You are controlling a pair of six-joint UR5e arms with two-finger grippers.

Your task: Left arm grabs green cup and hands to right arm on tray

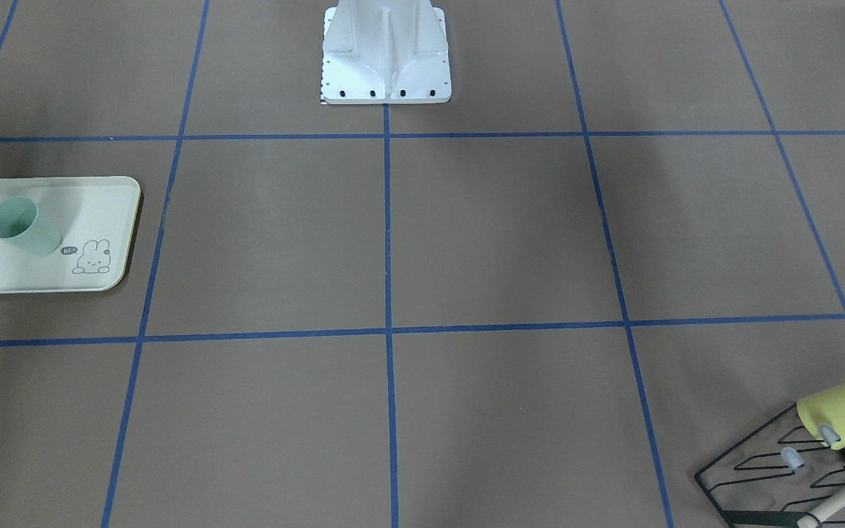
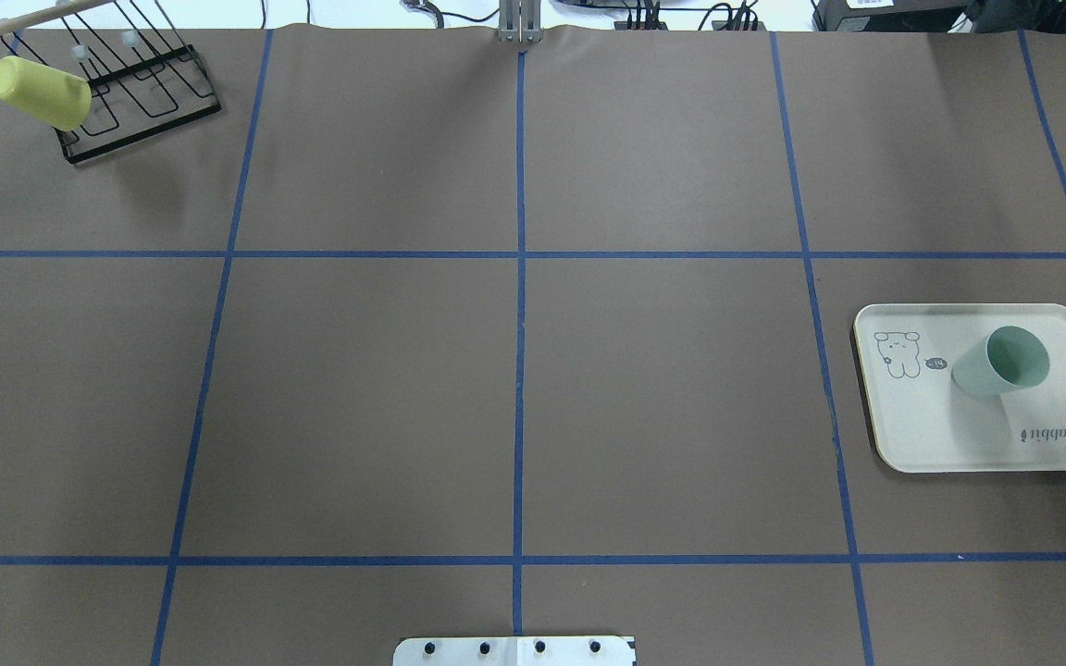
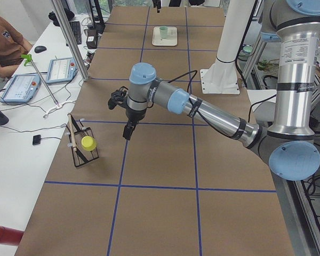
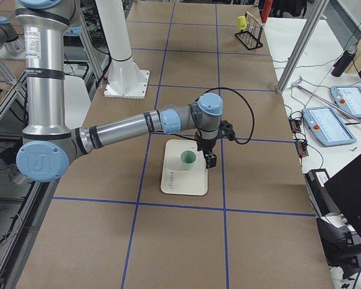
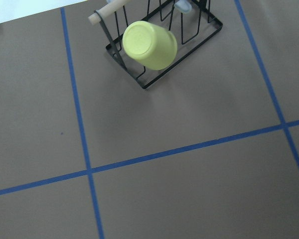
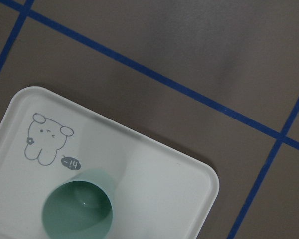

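The green cup (image 2: pixel 1000 363) stands upright on the cream tray (image 2: pixel 940 425) at the table's right end; it also shows in the front view (image 1: pixel 23 226) and the right wrist view (image 6: pixel 78 211). The right gripper (image 4: pixel 211 160) hangs just beside the cup (image 4: pixel 188 159), over the tray's edge (image 4: pixel 180 183), apart from the cup. The left gripper (image 3: pixel 128 133) hangs above bare table, a little way from the rack, far from the cup (image 3: pixel 163 30). Neither wrist view shows fingers; the left gripper is open, but I cannot tell whether the right gripper is open or shut.
A yellow cup (image 2: pixel 41 92) hangs upside down on a black wire rack (image 2: pixel 144 102) at the far left corner; it also shows in the left wrist view (image 5: pixel 149 45). The white robot base (image 1: pixel 386 55) stands mid-table. An operator (image 3: pixel 2 42) sits beside the table.
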